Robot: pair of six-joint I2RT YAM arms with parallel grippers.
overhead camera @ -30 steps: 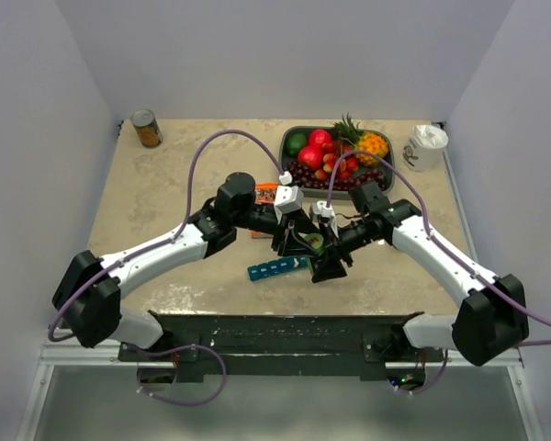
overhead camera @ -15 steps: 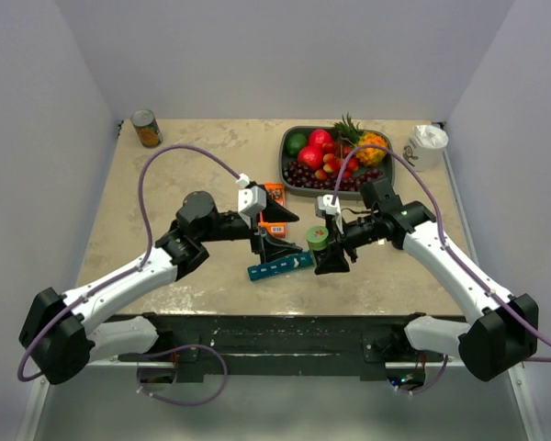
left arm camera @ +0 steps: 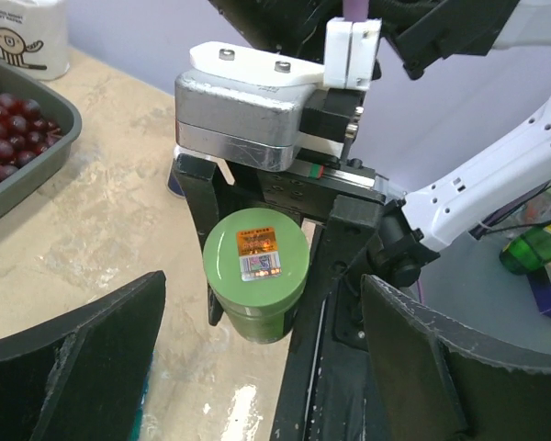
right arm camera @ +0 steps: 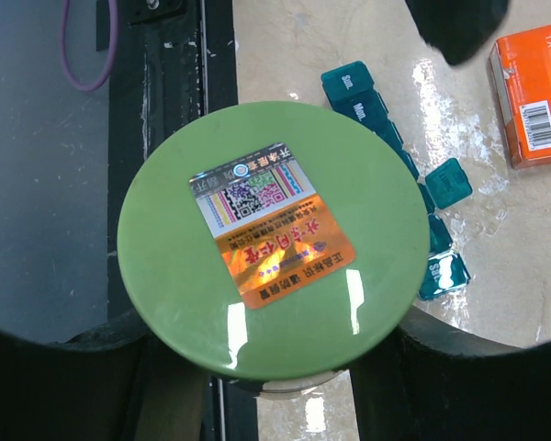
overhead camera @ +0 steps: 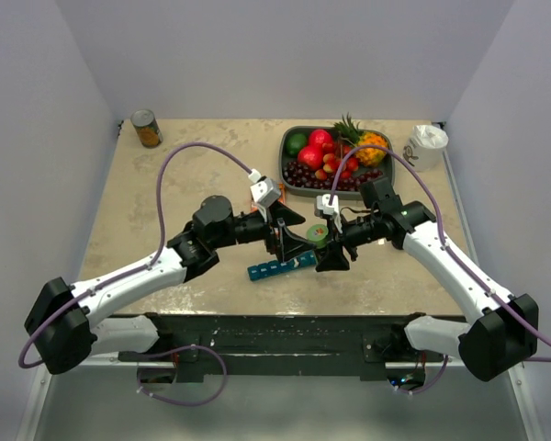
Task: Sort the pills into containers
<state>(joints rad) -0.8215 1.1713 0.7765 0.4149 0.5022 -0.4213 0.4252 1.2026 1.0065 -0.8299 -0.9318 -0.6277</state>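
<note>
A small green bottle (overhead camera: 318, 233) with an orange sticker on its cap (right arm camera: 274, 239) is held above the table, my right gripper (overhead camera: 329, 246) shut on its body. My left gripper (overhead camera: 297, 237) faces the cap from the left, jaws open wide and not touching it. In the left wrist view the bottle (left arm camera: 257, 271) sits between the right arm's black fingers (left arm camera: 200, 216). The containers, a teal-blue pill organiser (overhead camera: 280, 266), lie on the table just below, some lids up (right arm camera: 448, 182). No pills show.
An orange box (right arm camera: 533, 92) lies beyond the organiser. A grey fruit tray (overhead camera: 286, 165) stands at the back, a white toilet paper roll at the back right, a tin can (overhead camera: 147, 129) at the back left. The table's near edge is just in front of the organiser.
My left gripper was nearly shut at the bottle's top, drew back left while opening, and now faces the bottle again with jaws wide. The right gripper keeps the bottle.
</note>
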